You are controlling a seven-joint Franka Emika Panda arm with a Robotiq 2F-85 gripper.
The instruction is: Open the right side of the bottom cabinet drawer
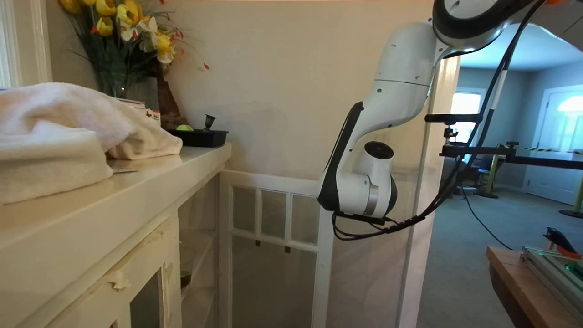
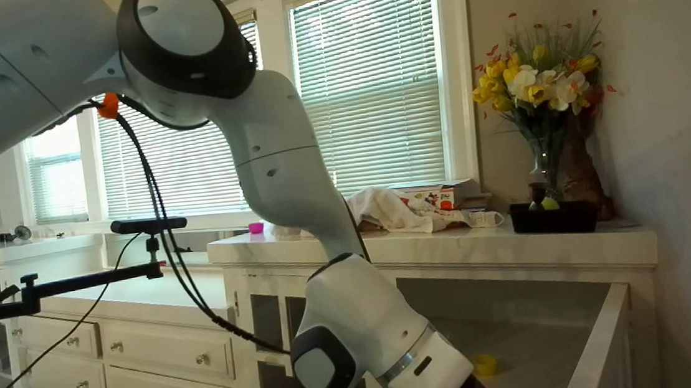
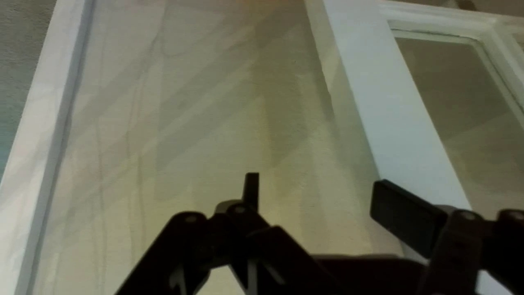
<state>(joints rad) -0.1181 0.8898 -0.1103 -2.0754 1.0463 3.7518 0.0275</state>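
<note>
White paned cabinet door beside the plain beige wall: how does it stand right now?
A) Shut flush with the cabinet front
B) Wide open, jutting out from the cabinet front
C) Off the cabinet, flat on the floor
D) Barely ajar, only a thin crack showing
B: in both exterior views the white paned cabinet door juts out from the white cabinet, and a small yellow round item shows inside the opening.

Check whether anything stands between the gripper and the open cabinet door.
Nothing visible stands between the gripper and the cabinet door. In the wrist view, one finger overlaps the door in the picture; whether they touch, I cannot tell.
</note>
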